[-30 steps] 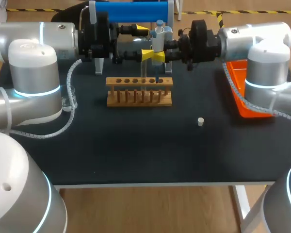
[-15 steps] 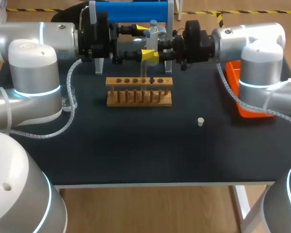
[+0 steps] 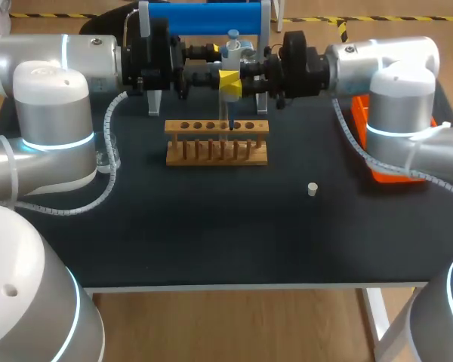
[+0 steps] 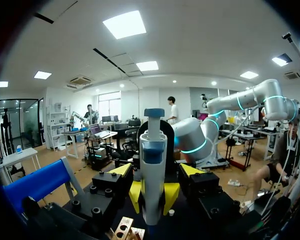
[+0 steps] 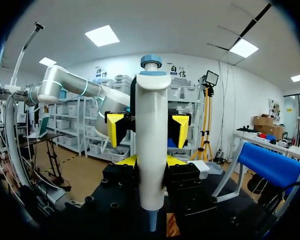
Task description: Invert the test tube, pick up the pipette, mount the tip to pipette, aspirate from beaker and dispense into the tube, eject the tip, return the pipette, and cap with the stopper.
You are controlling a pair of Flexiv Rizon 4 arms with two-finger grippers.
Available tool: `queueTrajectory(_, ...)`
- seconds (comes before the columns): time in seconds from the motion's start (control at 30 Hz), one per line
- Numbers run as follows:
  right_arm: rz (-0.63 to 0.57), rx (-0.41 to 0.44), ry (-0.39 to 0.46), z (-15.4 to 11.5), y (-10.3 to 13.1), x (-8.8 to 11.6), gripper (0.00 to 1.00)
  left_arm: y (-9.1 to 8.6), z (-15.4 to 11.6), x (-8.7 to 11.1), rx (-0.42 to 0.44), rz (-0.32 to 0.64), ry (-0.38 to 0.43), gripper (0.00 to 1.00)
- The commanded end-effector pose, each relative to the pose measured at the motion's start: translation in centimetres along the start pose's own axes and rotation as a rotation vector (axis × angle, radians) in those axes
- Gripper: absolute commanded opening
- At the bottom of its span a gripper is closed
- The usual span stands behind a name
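Head view: the right arm [image 3: 385, 60] and left arm [image 3: 75, 53] meet at the back middle of the table [image 3: 211, 226]. The right gripper [image 3: 228, 79] is clamped on the pipette [image 3: 232, 56], which stands upright. Its thin dark end [image 3: 230, 113] hangs over the holes of the wooden rack [image 3: 217, 151], toward the rack's right half. The stopper [image 3: 312, 188] lies loose, well apart to the right of the rack. The test tube stands upright in the rack. Judgement: no tip is mounted and the pipette is being handed from the right gripper to the left. I cannot tell whether liquid has been drawn up. The next move calls for closing the left gripper on the pipette, then letting go with the right. Left wrist view: the left gripper [image 4: 155, 170] is partly open and closing, its fingers [image 4: 121, 170] either side of the pipette and apart from it, holding nothing. The right gripper's yellow pads press the barrel from both sides. Right wrist view: the pipette fills the centre between the right gripper's own tips. It has a white barrel, a pale blue plunger knob and collar on top, and it tapers to a blue cone below.
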State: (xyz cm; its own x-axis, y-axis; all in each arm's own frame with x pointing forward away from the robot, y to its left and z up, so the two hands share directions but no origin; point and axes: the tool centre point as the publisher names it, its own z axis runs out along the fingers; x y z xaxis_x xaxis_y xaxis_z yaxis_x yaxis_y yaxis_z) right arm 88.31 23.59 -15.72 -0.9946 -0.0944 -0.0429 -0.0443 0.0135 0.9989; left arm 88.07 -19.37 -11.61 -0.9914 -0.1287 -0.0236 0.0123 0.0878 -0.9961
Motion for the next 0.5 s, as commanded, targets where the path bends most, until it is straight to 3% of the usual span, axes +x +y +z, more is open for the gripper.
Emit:
queueTrajectory(0.03, 0.000, -0.002, -0.003, 0.18, 0.00, 0.02, 0.00, -0.08, 0.04, -0.05, -0.003, -0.001, 0.001, 0.50)
queueTrajectory(0.1, 0.000, -0.001, -0.002, 0.21, 0.01, 0.00, 0.00, -0.08, 0.04, -0.05, -0.003, -0.001, 0.001, 0.40)
queueTrajectory(0.27, -0.002, 0.000, 0.004, 0.29, 0.06, 0.00, 0.00, -0.08, 0.04, -0.05, -0.003, -0.001, 0.001, 0.26)
queueTrajectory(0.3, -0.002, 0.001, 0.005, 0.32, 0.09, 0.01, 0.00, -0.08, 0.04, -0.05, -0.003, -0.001, 0.001, 0.16)
queueTrajectory(0.4, -0.003, 0.002, 0.007, 0.35, 0.13, 0.01, 0.00, -0.08, 0.04, -0.05, -0.003, -0.001, 0.001, 0.00)
queueTrajectory(0.5, -0.005, 0.003, 0.009, 0.39, 0.21, -0.02, 0.00, -0.08, 0.04, -0.05, -0.003, -0.001, 0.001, 0.00)
